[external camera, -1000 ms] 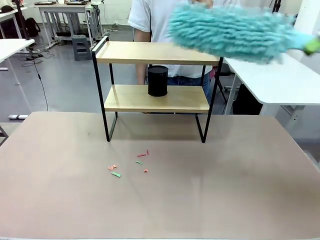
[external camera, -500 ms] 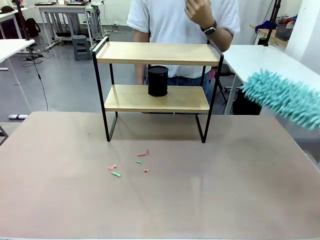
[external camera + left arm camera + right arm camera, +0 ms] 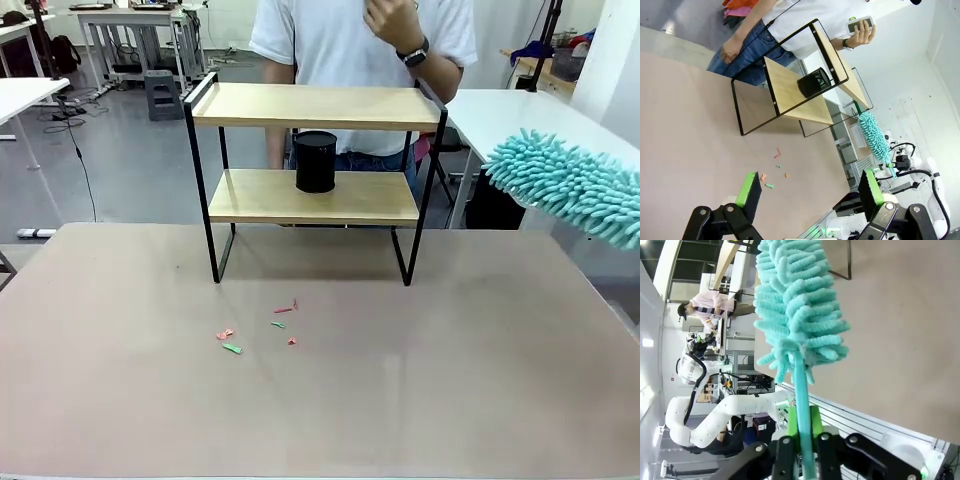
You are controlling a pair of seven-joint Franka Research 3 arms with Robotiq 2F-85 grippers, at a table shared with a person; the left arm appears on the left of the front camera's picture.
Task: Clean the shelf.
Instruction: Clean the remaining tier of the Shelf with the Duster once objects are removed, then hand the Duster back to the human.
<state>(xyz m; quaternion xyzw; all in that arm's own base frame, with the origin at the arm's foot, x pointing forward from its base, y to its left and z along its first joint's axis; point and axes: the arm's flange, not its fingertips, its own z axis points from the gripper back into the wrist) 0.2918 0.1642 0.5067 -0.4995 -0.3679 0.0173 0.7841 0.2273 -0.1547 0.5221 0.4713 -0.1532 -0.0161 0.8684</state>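
The shelf [image 3: 300, 105] stands at the far middle of the desk [image 3: 450, 380]. Its two wooden boards run left to right across the desk, and a person stands just behind it. The right pincer [image 3: 802, 422] is clamped on the thin handle of a fluffy teal duster [image 3: 565, 185].

In the front view the duster's head hangs off the shelf's right end, near the right-hand posts but apart from them. It sits at about the height between the two boards. Its long axis slants from the right edge of the picture up and inward, so the tip points at the shelf's right side. From the duster, then, the shelf lies to the robot's left and a little farther across the desk. A sweep along either board would probably have to run along the board's length, from right to left.

The right arm is clearly the nearer one. The left pincer [image 3: 810, 189] is spread wide and holds nothing, and it looks down on the shelf from high up and well back.

A black can [image 3: 315, 162] stands on the lower board near its middle and would block a straight pass there. Coloured scraps [image 3: 280, 322] lie on the desk in front of the shelf.

In the front view the picture's right edge cuts off the duster's handle. I cannot tell whether either board has dust or scraps on it. The can hides the patch of board behind it.
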